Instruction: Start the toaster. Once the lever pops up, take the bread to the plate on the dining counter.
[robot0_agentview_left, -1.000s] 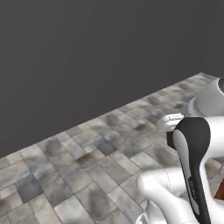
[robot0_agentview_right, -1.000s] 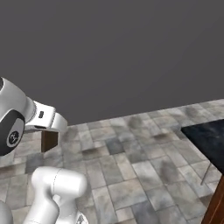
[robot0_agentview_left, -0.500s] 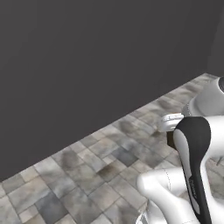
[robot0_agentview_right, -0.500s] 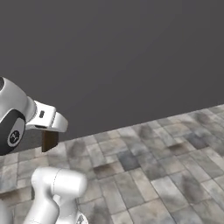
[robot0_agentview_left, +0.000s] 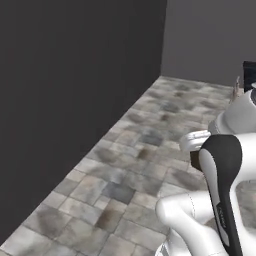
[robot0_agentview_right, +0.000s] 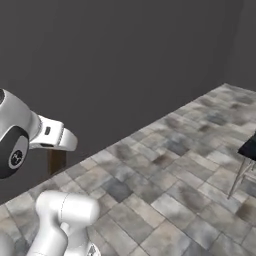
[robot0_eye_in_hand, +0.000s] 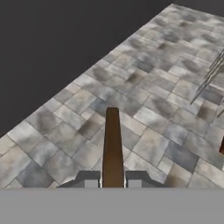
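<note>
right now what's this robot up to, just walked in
The robot arm is carrying a thin brown slice of bread, pinched edge-on in its shut gripper. It is held in the air over a grey stone-tiled floor, beside a dark wall. No toaster or plate is in sight here.

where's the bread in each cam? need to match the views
Left base view: the bread is a dark sliver at right centre, mostly hidden behind the arm's dark link.
Right base view: brown slice hanging under the white hand, left of centre, in front of the dark wall.
Hand view: edge-on, bottom centre, clamped upright between the gripper fingertips.
Shared landmark: the grey tiled floor meeting the dark wall.
</note>
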